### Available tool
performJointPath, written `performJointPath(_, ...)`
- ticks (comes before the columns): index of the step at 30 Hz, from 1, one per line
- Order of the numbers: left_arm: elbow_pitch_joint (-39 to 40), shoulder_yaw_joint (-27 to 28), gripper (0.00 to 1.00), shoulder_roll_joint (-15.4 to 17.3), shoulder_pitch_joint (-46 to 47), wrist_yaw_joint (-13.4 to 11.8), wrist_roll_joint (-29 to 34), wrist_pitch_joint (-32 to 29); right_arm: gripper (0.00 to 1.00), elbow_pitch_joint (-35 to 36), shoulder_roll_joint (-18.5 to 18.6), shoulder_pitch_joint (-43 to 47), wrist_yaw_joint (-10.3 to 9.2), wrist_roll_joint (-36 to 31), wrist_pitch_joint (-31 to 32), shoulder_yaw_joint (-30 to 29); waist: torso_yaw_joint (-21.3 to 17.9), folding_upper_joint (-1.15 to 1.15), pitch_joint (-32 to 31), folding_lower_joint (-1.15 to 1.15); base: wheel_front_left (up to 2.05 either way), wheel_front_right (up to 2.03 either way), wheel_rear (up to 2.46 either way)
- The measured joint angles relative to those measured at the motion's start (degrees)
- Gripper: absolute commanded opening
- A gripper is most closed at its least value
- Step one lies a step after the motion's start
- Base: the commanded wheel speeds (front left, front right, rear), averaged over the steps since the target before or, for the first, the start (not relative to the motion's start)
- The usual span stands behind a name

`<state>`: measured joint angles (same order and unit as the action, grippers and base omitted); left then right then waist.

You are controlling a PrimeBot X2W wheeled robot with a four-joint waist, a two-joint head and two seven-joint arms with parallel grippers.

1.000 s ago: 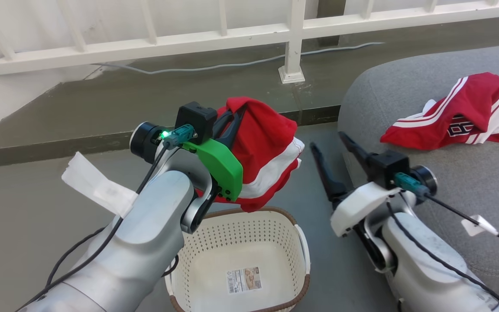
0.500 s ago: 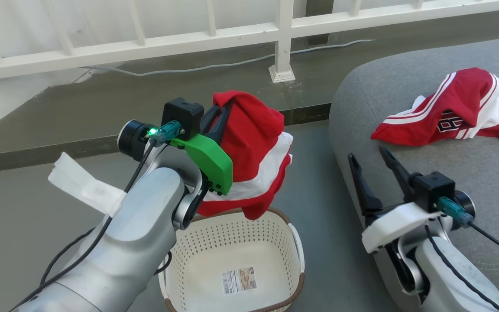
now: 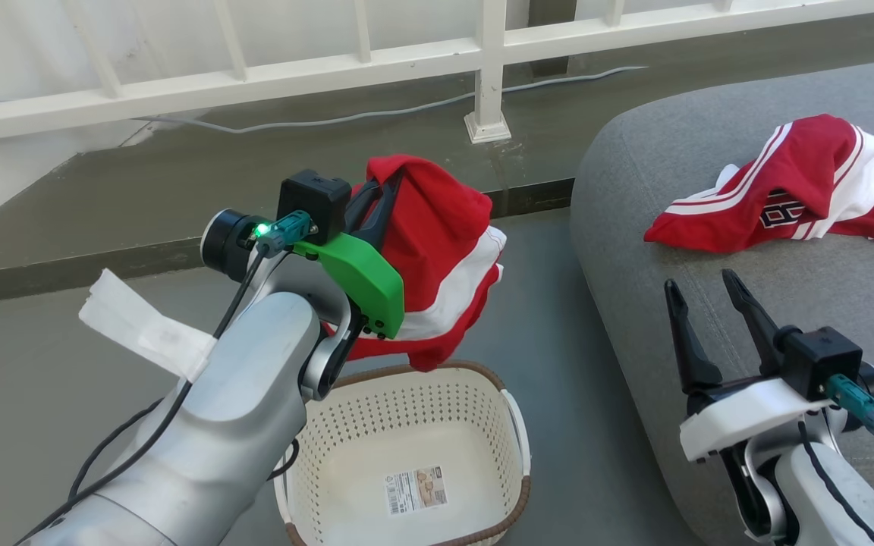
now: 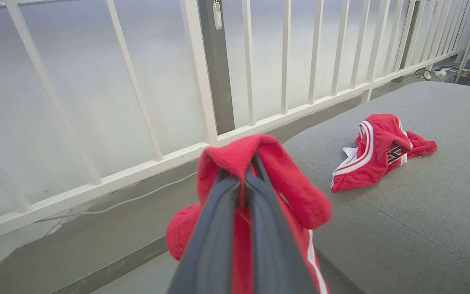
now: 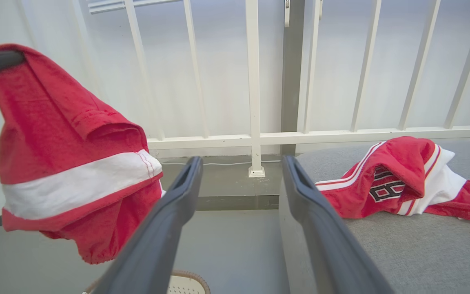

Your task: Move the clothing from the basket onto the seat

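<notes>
My left gripper (image 3: 390,180) (image 4: 251,163) is shut on a red garment with a white stripe (image 3: 444,258) (image 4: 296,196) (image 5: 72,163), which hangs just above the far rim of the cream perforated basket (image 3: 513,425). Inside the basket only its label shows. A second red garment with black-and-white lettering (image 3: 793,189) (image 4: 377,151) (image 5: 402,179) lies on the grey seat (image 3: 710,303) (image 4: 422,212) (image 5: 422,253). Over the seat's near edge, my right gripper (image 3: 699,284) (image 5: 241,163) stands open with nothing between its fingers.
A white railing (image 3: 315,68) runs along the back, with a post base (image 3: 486,125) and a pale cable (image 3: 376,114) on the raised ledge behind the basket. Grey floor (image 3: 558,303) separates basket and seat. A white tag (image 3: 141,330) hangs from my left forearm.
The right arm has drawn back toward the lower right, over the seat's edge, still open. The left gripper keeps its hold on the red garment; the view has shifted slightly.
</notes>
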<state>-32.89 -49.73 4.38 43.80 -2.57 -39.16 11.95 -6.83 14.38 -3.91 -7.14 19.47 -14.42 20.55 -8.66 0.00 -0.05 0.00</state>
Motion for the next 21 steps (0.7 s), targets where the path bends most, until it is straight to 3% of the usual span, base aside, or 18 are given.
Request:
performJointPath(8,-0.04,-0.05,0.0,-0.01,0.0,-0.03,0.0,0.22,1.0,1.42,-0.01,2.53,-0.01,-1.1,0.0,-0.75,0.17,0.0,0.0,0.0,0.0,0.0,0.0)
performJointPath(14,0.08,-0.38,0.0,-0.14,0.07,-0.03,0.01,0.22,1.0,1.29,0.14,2.78,0.08,-2.81,0.0,1.82,0.67,0.0,-0.01,0.0,0.0,0.0,0.0)
performJointPath(21,0.77,-0.58,0.0,-0.7,1.82,0.0,0.01,0.21,1.0,-1.96,0.25,0.83,2.6,-7.17,0.0,7.19,1.65,0.0,0.04,0.0,0.0,0.0,0.0)
